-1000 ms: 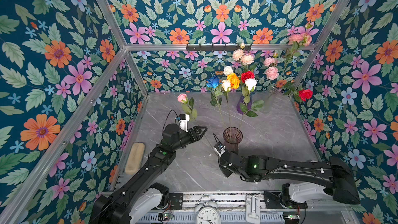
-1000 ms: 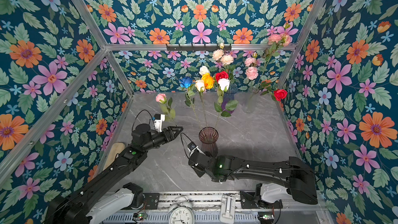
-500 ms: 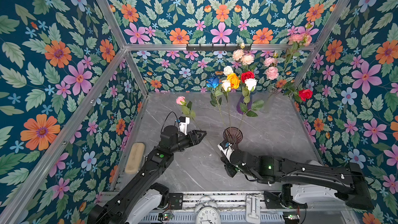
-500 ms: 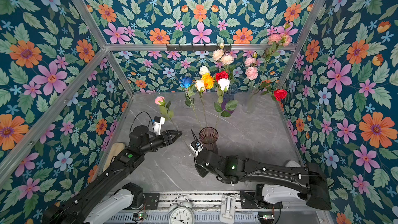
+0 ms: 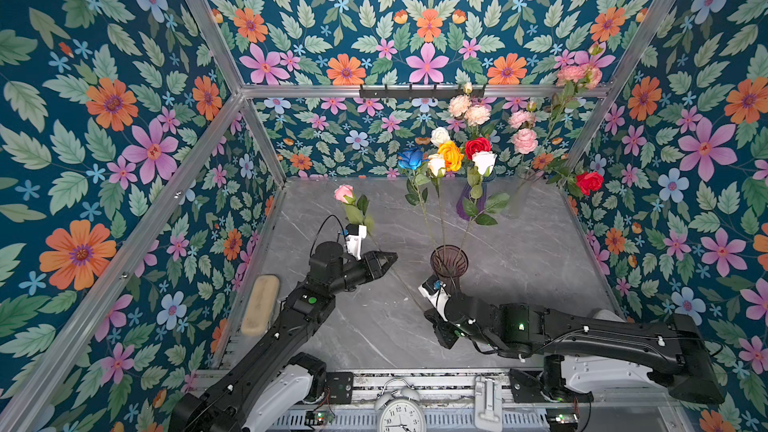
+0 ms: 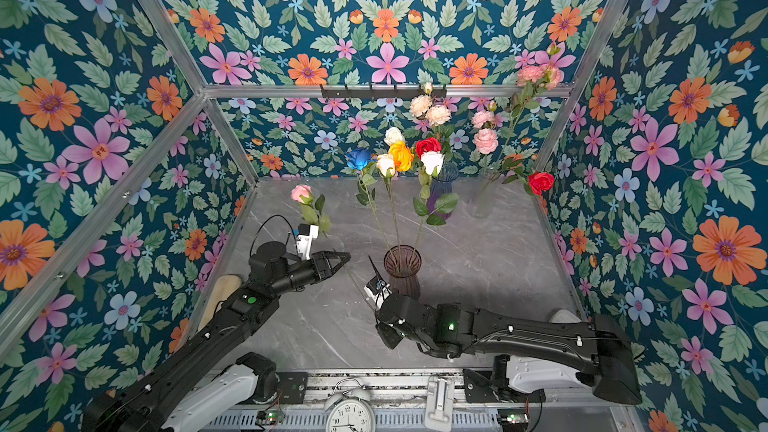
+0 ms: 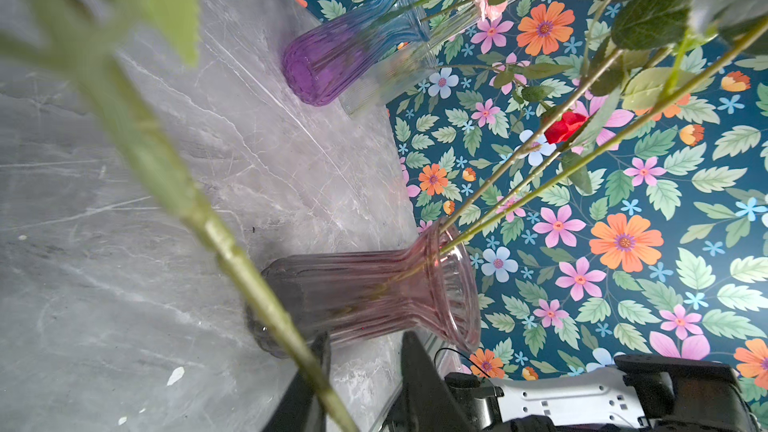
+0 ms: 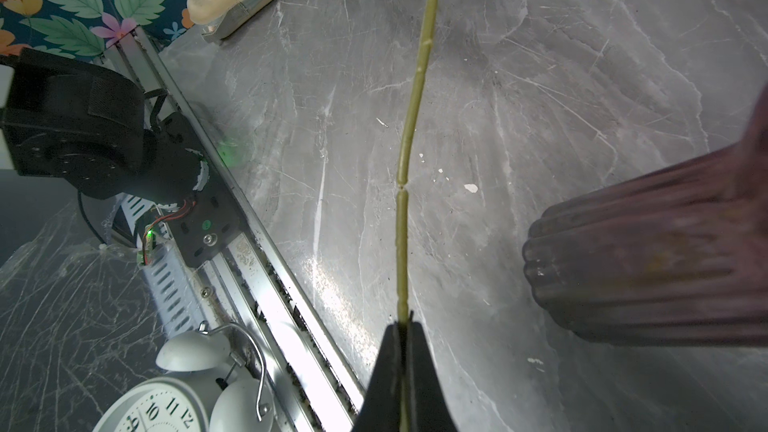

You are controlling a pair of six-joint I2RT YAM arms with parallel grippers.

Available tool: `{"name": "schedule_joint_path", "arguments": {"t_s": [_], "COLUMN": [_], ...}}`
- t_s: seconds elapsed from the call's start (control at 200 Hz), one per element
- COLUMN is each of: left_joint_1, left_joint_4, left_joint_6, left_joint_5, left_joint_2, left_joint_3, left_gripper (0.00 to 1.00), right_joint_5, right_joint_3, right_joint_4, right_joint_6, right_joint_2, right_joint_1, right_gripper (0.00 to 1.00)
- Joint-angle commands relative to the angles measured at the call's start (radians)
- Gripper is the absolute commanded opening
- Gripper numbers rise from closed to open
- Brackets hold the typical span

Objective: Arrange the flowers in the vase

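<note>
Honestly, my left claw [image 5: 390, 258] stands apart around the rose [image 5: 344, 193] at mid-stem, not yet biting, slightly left of the table's [image 5: 540, 251] middle. My right claw [image 8: 401, 328] is clamped on the stem's foot, just beside the vase [image 5: 449, 261] at mid-table. If I release right before left bites, the rose topples; a careless swing could knock the vase and its three flowers [image 5: 436, 166].

- Three vases [image 5: 455, 270]: one smoky pink, one purple, one clear.
- Eight roses [image 5: 477, 146], the pink rose [image 5: 344, 193] included.
- One alarm clock [image 5: 401, 415].
- One beige block [image 5: 259, 305].
</note>
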Motion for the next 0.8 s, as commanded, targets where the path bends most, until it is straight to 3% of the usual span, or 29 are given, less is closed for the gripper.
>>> {"name": "schedule_joint_path", "arguments": {"t_s": [0.0,0.28,0.43,0.645,0.775,0.79], "left_joint_1": [0.001,0.001,0.001,0.001,0.001,0.001], "left_joint_4": [0.028,-0.081,-0.121,-0.126,-0.145,-0.153], "left_joint_6": [0.003,0.066,0.085,0.079,0.096,0.104], "left_joint_5": [0.010,-0.016,-0.014,-0.010,-0.024,-0.027], "left_joint_2": [-0.009,-0.025,-0.025,-0.028,-0.038,-0.038], "left_joint_3": [0.000,0.070,0.115,0.124,0.132,0.136], "left_gripper": [0.32,0.31,0.16,0.11,0.00,0.00], "right_joint_5": [0.009,0.053,0.064,0.057,0.051,0.053], "right_joint_3": [0.001,-0.019,-0.023,-0.020,-0.017,-0.018], "right_joint_4": [0.022,0.014,0.026,0.047,0.046,0.044], "right_joint_6": [0.008,0.016,0.025,0.025,0.026,0.027], "right_joint_2": [-0.006,-0.014,-0.004,0.001,-0.002,-0.004], "right_joint_1": [0.001,0.021,0.029,0.030,0.030,0.030], "right_gripper": [0.00,0.00,0.00,0.00,0.00,0.04]}}
